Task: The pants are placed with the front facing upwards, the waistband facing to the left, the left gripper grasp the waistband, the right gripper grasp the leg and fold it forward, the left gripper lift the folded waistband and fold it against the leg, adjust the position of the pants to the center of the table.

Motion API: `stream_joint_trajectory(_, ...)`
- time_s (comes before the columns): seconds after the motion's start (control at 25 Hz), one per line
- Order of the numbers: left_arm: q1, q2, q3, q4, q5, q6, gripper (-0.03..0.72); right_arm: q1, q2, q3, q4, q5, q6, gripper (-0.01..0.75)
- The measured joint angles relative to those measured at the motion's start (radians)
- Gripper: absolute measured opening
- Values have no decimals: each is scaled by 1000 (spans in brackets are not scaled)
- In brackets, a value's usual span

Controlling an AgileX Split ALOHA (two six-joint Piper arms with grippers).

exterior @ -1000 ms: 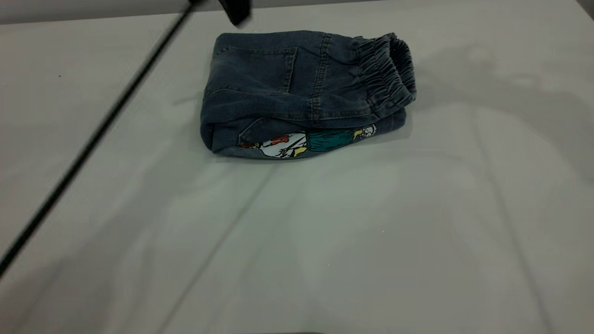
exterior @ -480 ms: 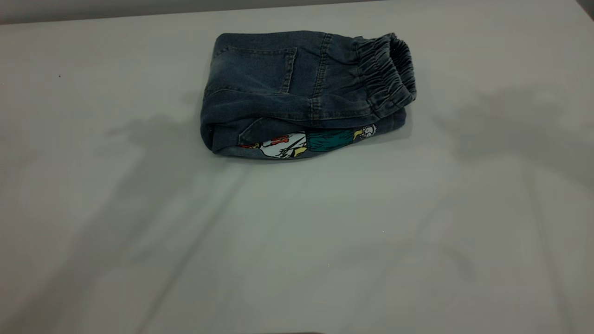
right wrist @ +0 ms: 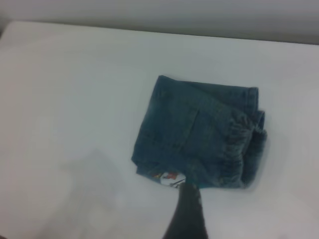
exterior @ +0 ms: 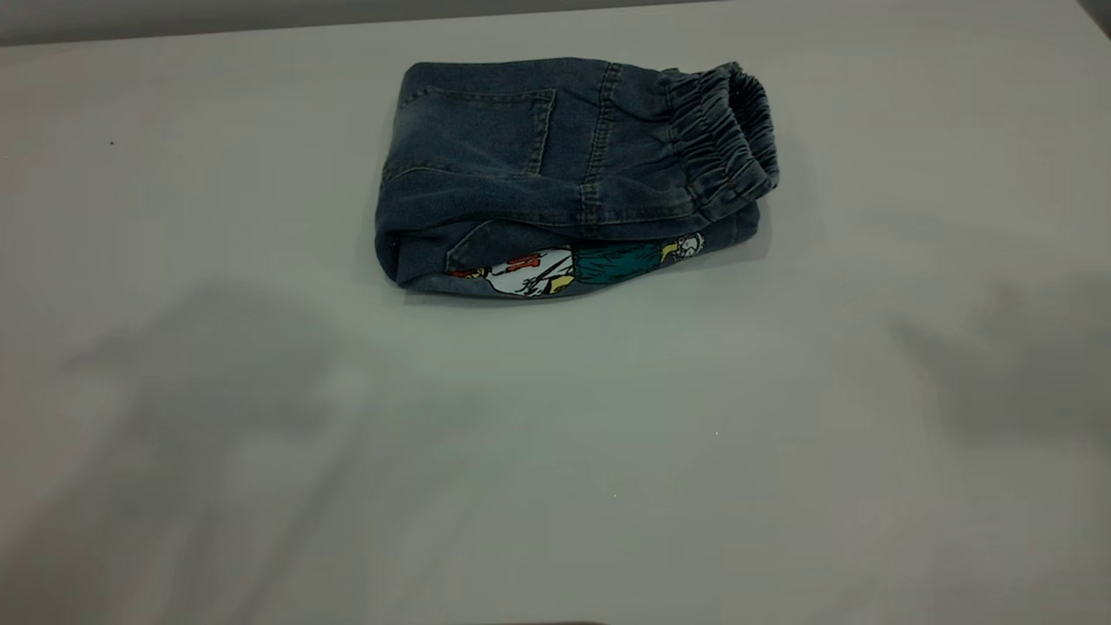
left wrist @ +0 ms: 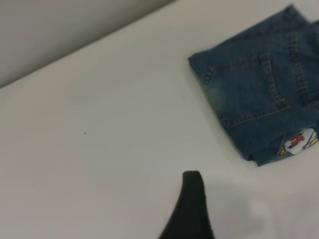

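Observation:
The pants (exterior: 555,165) lie folded into a compact bundle on the table (exterior: 555,486), toward its far side, back pocket up. The ruffled waistband (exterior: 725,139) is on the bundle's right end, folded over on top. The leg (exterior: 573,267) with the cartoon print peeks out under the near edge. Neither gripper appears in the exterior view. In the left wrist view, my left gripper (left wrist: 244,211) hangs above bare table beside the pants (left wrist: 259,99), open and empty, with one dark finger (left wrist: 192,209) showing. My right gripper (right wrist: 224,214) hovers apart from the pants (right wrist: 199,134), open, one finger (right wrist: 188,214) showing.
Soft shadows of the arms fall on the table at the near left (exterior: 200,365) and near right (exterior: 1015,365). The table's far edge (exterior: 217,35) runs just behind the pants.
The left arm's dark rod and gripper, seen over the table's left side a second ago, have left the exterior view. The arm shadows have drifted toward the near edge. The pants have not moved.

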Motion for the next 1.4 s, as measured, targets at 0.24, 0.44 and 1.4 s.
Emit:
stream_joint_trajectory(0.24, 0, -382, 213, -1, 0, -1, 583, 0, -256, 194, 2, 2, 11, 526)
stream_joint_trajectory(0.44, 0, -671, 390, -1, 0, -2, 583, 0, -508, 366, 1, 7, -3, 526)
stream_joint_trajectory(1.4, -1, -1114, 1088, -65, 0, 2, 583, 0, -1237, 1164, -214, -67, -165, 526)
